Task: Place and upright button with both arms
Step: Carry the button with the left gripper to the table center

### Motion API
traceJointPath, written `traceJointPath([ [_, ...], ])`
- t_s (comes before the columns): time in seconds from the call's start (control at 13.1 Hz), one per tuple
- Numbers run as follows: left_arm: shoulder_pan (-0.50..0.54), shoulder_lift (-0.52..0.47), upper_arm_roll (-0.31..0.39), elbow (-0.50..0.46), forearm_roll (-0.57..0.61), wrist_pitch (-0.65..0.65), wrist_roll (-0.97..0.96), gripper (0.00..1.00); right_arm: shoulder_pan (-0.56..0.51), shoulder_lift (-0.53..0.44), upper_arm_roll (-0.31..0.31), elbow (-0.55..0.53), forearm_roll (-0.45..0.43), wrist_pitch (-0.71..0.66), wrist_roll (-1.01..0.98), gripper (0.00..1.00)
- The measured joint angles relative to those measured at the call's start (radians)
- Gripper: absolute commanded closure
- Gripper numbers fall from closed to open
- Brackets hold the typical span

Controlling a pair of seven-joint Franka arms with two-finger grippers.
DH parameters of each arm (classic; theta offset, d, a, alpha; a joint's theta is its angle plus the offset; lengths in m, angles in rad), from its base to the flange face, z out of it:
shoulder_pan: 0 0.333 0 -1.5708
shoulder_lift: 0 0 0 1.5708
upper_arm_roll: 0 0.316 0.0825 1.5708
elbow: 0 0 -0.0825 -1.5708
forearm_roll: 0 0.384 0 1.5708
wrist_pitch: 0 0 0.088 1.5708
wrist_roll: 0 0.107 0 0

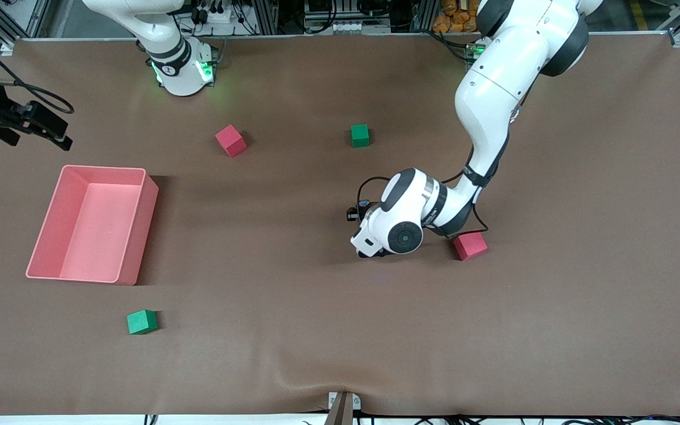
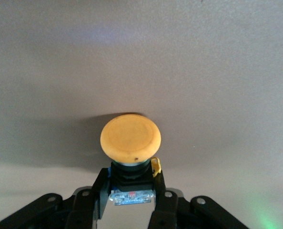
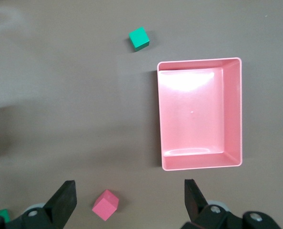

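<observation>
At centre of the front view, left tool point(image 2: 127, 200) clamped on the dark body of the button point(image 2: 130, 138), low over the table point(image 1: 293, 307). At upper left, right tool point(image 3: 127, 200) waiting, fingers apart. Probably light, rigid, smooth-capped; best gripped at the squarer body.

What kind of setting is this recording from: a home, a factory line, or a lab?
Most likely a robotics lab bench: two arms bolted along a brown mat-covered table, aluminium framing and cables at its edge, and test props, a pink bin and coloured cubes. The left pincer grips a button.
</observation>
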Motion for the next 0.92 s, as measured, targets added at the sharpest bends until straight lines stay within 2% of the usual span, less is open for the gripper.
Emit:
traceJointPath([
  [0.23,-0.008,-0.014,-0.003,0.029,0.0,0.031,-0.017,1.0,-0.001,0.021,0.005,0.028,0.035,-0.034,0.0,0.0],
  [0.46,-0.051,-0.088,-0.002,0.044,0.018,0.102,-0.075,1.0,-0.007,0.027,-0.008,0.032,0.061,-0.055,-0.024,0.0],
  [0.77,-0.103,-0.142,-0.002,0.043,0.206,0.21,-0.231,1.0,-0.012,0.027,-0.014,0.052,0.06,-0.059,-0.082,0.0],
  [0.92,-0.154,-0.145,-0.003,0.042,0.375,0.265,-0.346,1.0,-0.013,0.027,-0.015,0.055,0.06,-0.061,-0.085,0.0],
])
